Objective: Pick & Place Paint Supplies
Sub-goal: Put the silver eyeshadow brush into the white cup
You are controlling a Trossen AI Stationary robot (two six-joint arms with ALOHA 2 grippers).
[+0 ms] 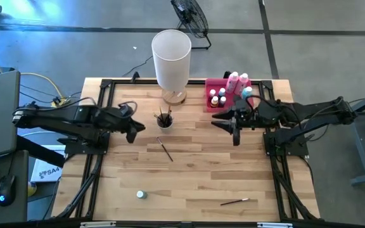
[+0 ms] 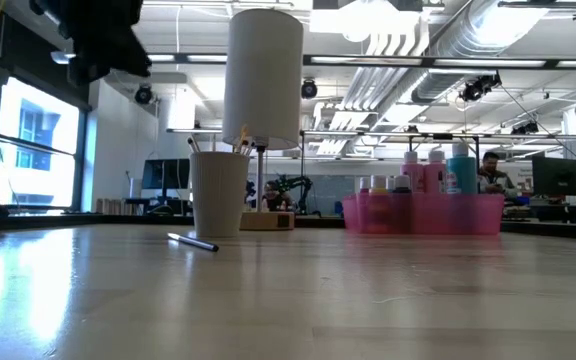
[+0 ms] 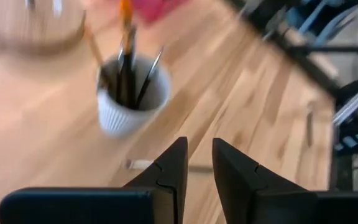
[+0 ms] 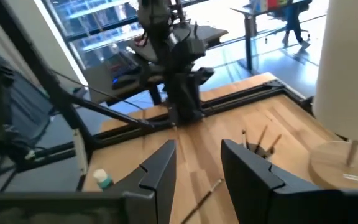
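High view: bottles sit in pink tray (image 1: 211, 84) upper right, brushes in cup (image 1: 164, 118); two loose brushes (image 1: 165, 150) and small bottle (image 1: 140, 194) remain lower frame. Left gripper (image 1: 134, 131) and right gripper (image 1: 236, 137) both parted, empty.

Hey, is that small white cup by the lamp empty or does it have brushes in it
Not empty. The white cup stands upright with several thin brushes sticking out of it, seen in the left wrist and low views.

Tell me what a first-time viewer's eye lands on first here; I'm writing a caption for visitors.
The tall white cylinder on its wooden base at the table's far edge dominates, with a white cup of paintbrushes just in front of it. To its right sits the pink tray holding paint bottles. Loose brushes and a tiny bottle lie scattered on the wood nearer the camera side.
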